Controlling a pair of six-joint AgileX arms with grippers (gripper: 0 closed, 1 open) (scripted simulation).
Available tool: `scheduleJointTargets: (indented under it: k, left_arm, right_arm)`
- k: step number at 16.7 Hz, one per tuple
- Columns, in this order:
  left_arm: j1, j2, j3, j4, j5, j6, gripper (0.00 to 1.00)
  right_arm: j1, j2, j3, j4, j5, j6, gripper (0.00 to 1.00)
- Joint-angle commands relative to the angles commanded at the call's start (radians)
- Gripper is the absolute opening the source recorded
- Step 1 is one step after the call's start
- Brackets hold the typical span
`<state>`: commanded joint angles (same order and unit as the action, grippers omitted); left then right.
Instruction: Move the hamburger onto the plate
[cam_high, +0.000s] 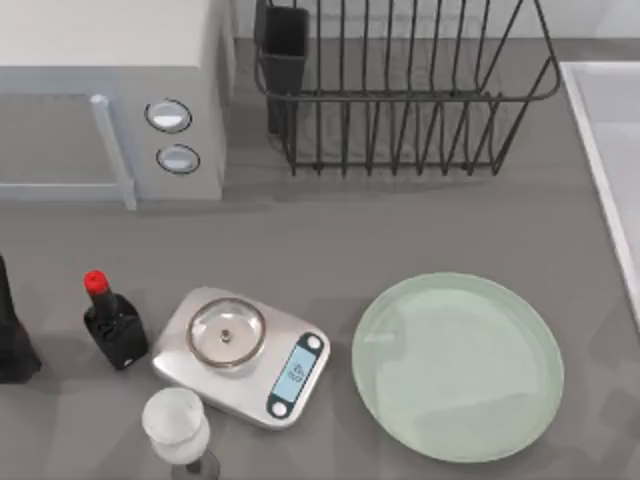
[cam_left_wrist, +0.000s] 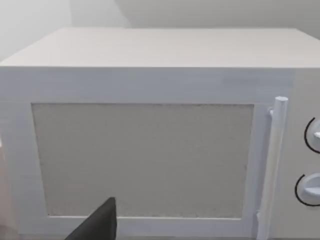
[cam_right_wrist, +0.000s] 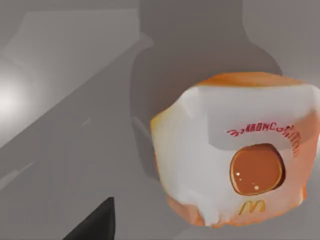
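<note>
The right gripper's finger appears as one dark tip in the right wrist view; whether that gripper is released or clenched cannot be told. The hamburger, in white and orange wrapping, lies close beside that fingertip, apparently not touching it, on a grey surface. The left gripper's finger points at the microwave door, near its lower edge; its state also cannot be told. The plate sits bare near the bench's front edge, right of the kitchen scale.
</note>
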<state>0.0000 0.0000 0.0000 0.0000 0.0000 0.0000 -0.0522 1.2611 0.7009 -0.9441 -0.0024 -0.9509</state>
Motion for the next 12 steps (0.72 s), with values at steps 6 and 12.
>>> scheduleJointTargets:
  k: [6, 12]
  left_arm:
    - [0.0, 0.0, 0.0, 0.0, 0.0, 0.0, 1.0]
    - [0.0, 0.0, 0.0, 0.0, 0.0, 0.0, 1.0]
  right_arm:
    - [-0.003, 0.068, 0.045, -0.05, -0.002, -0.056, 1.0]
    - [0.001, 0.104, 0.002, 0.024, -0.002, -0.051, 1.0]
